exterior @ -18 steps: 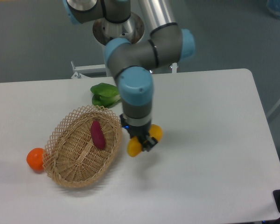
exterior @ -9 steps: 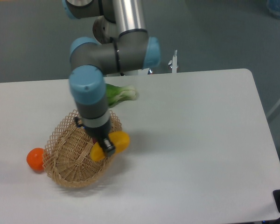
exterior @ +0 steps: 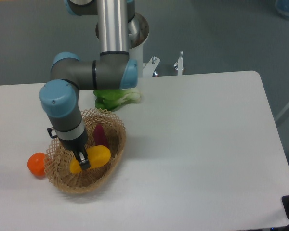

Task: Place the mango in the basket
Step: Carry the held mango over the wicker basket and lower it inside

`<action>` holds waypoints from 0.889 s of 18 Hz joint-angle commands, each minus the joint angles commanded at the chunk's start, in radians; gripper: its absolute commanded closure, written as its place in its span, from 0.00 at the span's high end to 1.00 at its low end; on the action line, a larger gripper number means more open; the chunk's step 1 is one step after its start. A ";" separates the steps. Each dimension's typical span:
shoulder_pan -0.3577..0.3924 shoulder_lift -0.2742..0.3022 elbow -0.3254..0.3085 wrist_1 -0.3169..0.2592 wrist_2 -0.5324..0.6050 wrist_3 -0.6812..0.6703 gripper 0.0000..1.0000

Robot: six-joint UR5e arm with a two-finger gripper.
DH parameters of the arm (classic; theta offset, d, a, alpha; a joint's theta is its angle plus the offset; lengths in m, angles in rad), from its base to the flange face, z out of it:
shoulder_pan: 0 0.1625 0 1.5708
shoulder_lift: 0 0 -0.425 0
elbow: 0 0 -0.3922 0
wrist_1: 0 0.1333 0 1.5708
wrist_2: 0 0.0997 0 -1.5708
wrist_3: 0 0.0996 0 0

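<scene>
Smooth, elongated mango (exterior: pixel 97 156), bright yellow along most of its length, deepening to orange at the left end (exterior: pixel 75 167). Lying roughly level, tilted slightly up toward the right. One mango, one basket (exterior: pixel 114 155), one dark purple-red sweet potato (exterior: pixel 100 135), one round orange fruit (exterior: pixel 36 163), one leafy green vegetable (exterior: pixel 112 98), one arm with one hand (exterior: pixel 82 161). Hand clamped across the mango a little left of its middle, dark fingers (exterior: pixel 83 163) showing on the near side of the fruit, yellow sticking out to either side. Mango sitting inside the basket's outline, over the near half of the bowl, directly below the wrist; whether touching the woven floor or just above it, cannot tell. Sweet potato right behind it in the far half of the basket, just beside the arm's lower link. Basket of light tan wicker with open lattice rim, resting on the white bench (exterior: pixel 207 144) at the left. Orange fruit on the bench just outside the basket's left rim. Green vegetable on the bench beyond the basket's far edge, partly behind the arm's grey elbow.
</scene>
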 joint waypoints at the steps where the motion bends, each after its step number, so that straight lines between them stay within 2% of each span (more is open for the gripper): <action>1: -0.009 -0.008 0.003 0.000 0.000 -0.009 0.57; 5: -0.028 -0.020 0.006 0.011 0.002 -0.050 0.63; 8: -0.035 -0.022 0.009 0.020 -0.003 -0.121 0.75; 9: -0.035 -0.022 0.009 0.029 -0.003 -0.127 0.82; 10: -0.035 -0.022 0.011 0.056 -0.003 -0.143 0.93; 11: -0.035 -0.020 0.011 0.090 -0.005 -0.179 1.00; 13: -0.035 -0.018 0.014 0.120 -0.006 -0.242 1.00; 16: -0.035 -0.002 -0.005 0.112 -0.034 -0.285 1.00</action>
